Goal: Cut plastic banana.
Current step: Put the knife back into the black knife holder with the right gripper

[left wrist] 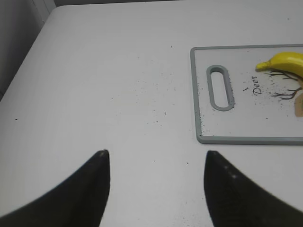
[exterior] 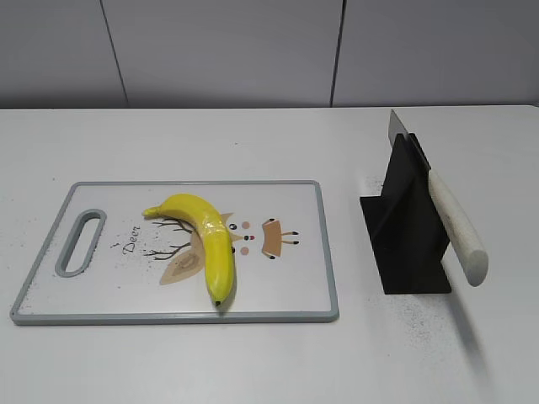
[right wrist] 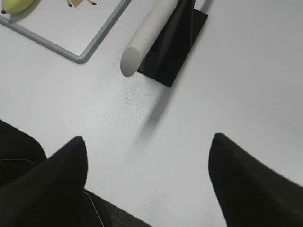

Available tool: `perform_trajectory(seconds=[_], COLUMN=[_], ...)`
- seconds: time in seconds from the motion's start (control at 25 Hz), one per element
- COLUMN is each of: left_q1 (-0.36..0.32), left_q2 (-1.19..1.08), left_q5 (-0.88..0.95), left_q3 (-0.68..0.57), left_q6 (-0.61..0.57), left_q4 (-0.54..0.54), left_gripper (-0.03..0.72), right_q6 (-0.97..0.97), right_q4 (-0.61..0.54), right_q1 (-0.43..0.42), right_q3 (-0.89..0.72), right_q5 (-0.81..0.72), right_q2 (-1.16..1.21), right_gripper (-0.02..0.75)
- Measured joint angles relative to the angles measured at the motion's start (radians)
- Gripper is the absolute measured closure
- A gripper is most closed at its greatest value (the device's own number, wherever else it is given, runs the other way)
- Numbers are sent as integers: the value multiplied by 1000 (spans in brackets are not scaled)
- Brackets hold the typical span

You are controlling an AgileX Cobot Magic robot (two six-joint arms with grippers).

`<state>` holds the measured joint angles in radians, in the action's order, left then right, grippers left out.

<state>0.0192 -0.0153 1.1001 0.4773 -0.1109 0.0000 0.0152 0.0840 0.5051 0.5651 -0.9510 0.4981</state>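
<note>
The plastic banana (exterior: 209, 238) is glossy yellow with a dark tip and lies curved on the white cutting board (exterior: 295, 286). Its stem end shows in the left wrist view (left wrist: 284, 62), and one end in the right wrist view (right wrist: 16, 4). A knife with a cream handle (exterior: 456, 224) rests slanted in a black stand (exterior: 407, 227); the handle also shows in the right wrist view (right wrist: 147, 34). My left gripper (left wrist: 155, 156) is open and empty over bare table left of the board. My right gripper (right wrist: 147, 142) is open and empty near the table's front edge, below the knife handle. Neither gripper shows in the exterior view.
The board (left wrist: 246, 140) has a grey rim, a handle slot (left wrist: 220, 88) at its left end and a deer drawing. The black stand (right wrist: 173, 42) sits right of the board. The table's front edge runs under my right gripper.
</note>
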Motion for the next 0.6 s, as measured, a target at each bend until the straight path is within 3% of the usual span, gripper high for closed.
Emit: perform_trajectory(seconds=[0.2, 0.6], left_q1=[0, 0], left_q2=[0, 0], left_q5=[-1, -1], left_q3=[0, 0], left_q6=[0, 0], left_q4=[0, 0], left_gripper=[103, 103], right_q6=[-2, -2], right_q4=[-5, -21], right_q1=[0, 0], right_q3=[-59, -65], right_q5=[-77, -87], right_q2=[-206, -479], right_gripper=[141, 144])
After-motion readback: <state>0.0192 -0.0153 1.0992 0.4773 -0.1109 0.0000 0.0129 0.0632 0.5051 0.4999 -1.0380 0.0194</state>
